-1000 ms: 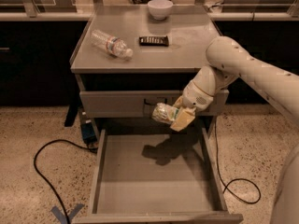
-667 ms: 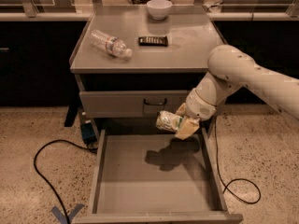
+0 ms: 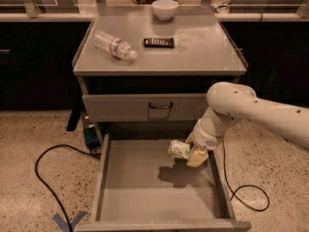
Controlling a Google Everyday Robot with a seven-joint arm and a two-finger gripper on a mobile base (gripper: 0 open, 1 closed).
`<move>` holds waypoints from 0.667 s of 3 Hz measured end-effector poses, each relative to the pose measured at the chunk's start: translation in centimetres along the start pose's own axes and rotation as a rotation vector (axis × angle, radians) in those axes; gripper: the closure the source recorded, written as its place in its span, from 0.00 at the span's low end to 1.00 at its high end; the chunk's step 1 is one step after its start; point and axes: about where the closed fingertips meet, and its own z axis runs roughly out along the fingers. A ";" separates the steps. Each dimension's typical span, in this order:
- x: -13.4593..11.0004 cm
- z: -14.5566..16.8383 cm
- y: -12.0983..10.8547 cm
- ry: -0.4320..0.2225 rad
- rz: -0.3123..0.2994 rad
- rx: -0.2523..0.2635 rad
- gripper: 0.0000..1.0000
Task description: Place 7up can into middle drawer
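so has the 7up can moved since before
Yes, the 7up can, in the pincer, dropped from level with the closed drawer front down over the middle drawer.

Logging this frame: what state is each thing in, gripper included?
gripper: shut on the 7up can, over the right rear of the middle drawer.
7up can: held on its side, not yet set down.
middle drawer: pulled open.
top drawer: closed.
water bottle: lying on its side on the cabinet top.
bowl: upright at the back of the cabinet top.
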 end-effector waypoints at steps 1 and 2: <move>2.0 3.3 -1.2 -0.017 0.018 -0.069 1.00; 1.8 4.0 -0.8 -0.020 0.009 -0.059 1.00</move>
